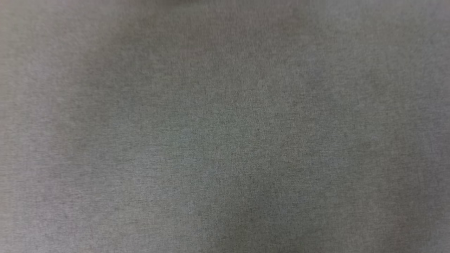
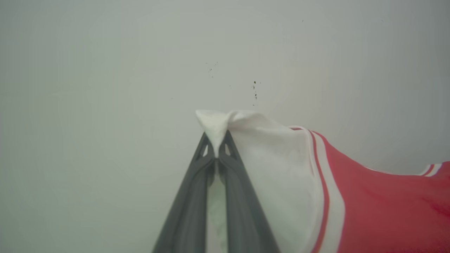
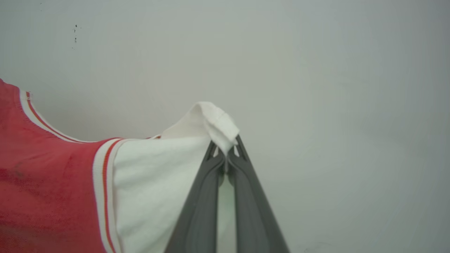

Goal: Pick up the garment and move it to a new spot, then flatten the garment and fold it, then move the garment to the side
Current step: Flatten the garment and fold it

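Note:
The garment (image 2: 379, 207) is a red T-shirt with white sleeves and red-and-white striped trim. In the left wrist view my left gripper (image 2: 217, 140) is shut on the tip of a white sleeve (image 2: 274, 165), and the red body hangs off to the right. In the right wrist view my right gripper (image 3: 226, 146) is shut on the other white sleeve (image 3: 158, 175), whose folded hem sticks up past the fingertips. There the garment (image 3: 45, 189) stretches away to the left, with the striped neckline showing at the far left.
A plain pale surface (image 2: 105, 88) lies behind both grippers, with a few small dark specks (image 2: 255, 89) on it. The head view is blurred grey fabric-like texture (image 1: 225, 126) from edge to edge.

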Robot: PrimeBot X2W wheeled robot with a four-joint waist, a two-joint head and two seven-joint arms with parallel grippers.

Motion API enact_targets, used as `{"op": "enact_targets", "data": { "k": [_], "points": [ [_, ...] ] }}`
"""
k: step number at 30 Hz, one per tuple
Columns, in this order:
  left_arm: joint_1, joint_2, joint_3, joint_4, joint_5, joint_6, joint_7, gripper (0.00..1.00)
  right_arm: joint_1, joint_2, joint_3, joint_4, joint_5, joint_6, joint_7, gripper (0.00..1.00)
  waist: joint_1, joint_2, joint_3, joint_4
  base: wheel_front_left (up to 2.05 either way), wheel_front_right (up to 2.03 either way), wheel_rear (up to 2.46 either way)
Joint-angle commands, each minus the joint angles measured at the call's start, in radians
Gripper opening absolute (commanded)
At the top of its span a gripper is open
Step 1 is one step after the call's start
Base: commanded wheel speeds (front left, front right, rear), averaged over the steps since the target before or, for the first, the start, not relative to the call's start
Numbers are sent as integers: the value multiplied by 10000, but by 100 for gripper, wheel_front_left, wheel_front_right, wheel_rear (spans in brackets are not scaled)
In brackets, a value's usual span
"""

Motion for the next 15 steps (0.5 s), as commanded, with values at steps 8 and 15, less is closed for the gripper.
{"op": "enact_targets", "data": {
  "k": [8, 15],
  "points": [
    [-919, -177, -97, 829, 38, -361, -320, 0, -1123, 203, 643, 857, 193, -7, -572, 0, -1, 0, 1195, 35, 0, 0, 0],
    [-499, -607, -108, 1851, -316, -778, -714, 0, -1074, 362, 1430, 1771, 702, -7, -891, 0, -1, 0, 1852, 208, 0, 0, 0]
  ]
}}
